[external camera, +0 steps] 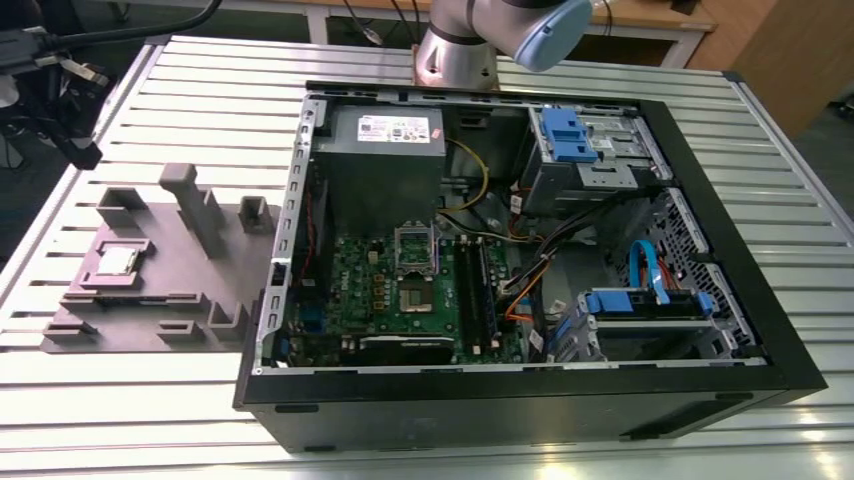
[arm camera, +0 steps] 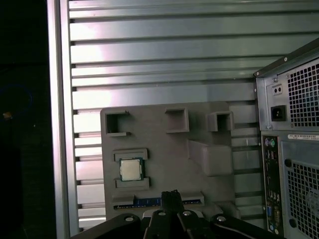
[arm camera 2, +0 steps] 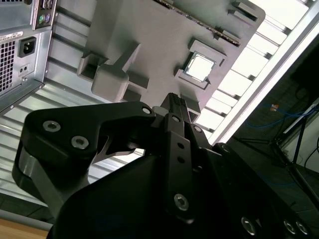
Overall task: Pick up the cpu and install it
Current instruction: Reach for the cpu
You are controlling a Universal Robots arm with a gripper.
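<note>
- The slatted metal worktop (external camera: 120,420) is carrying everything (a grey fixture plate on the exterior view's left, an open computer case on its right).
- The fixture plate (external camera: 174,295) is lying flat at about nine o'clock from the case, with several upright blocks standing along its far edge.
- The cpu (external camera: 118,260) is resting flat in a shallow square recess of that plate, silver top facing up, well apart from the case. In the first wrist view the cpu (arm camera: 131,170) is sitting between two low ridges.
- The tool (arm camera: 172,195) is hanging over the plate in both wrist views. Its dark fingers are drawn together into one narrow tip and are gripping nothing. The tip is well away from the cpu (arm camera 2: 200,67) and is not touching it.
- The computer case (external camera: 534,410) is lying on its side with the interior facing up.
- The motherboard (external camera: 387,300) is sitting at about seven o'clock inside the case, with the socket (external camera: 416,262) near its middle.
- The grey box (external camera: 380,140) is occupying eleven o'clock inside the case.
- The arm's base (external camera: 461,55) is standing at twelve o'clock, just beyond the case.
</note>
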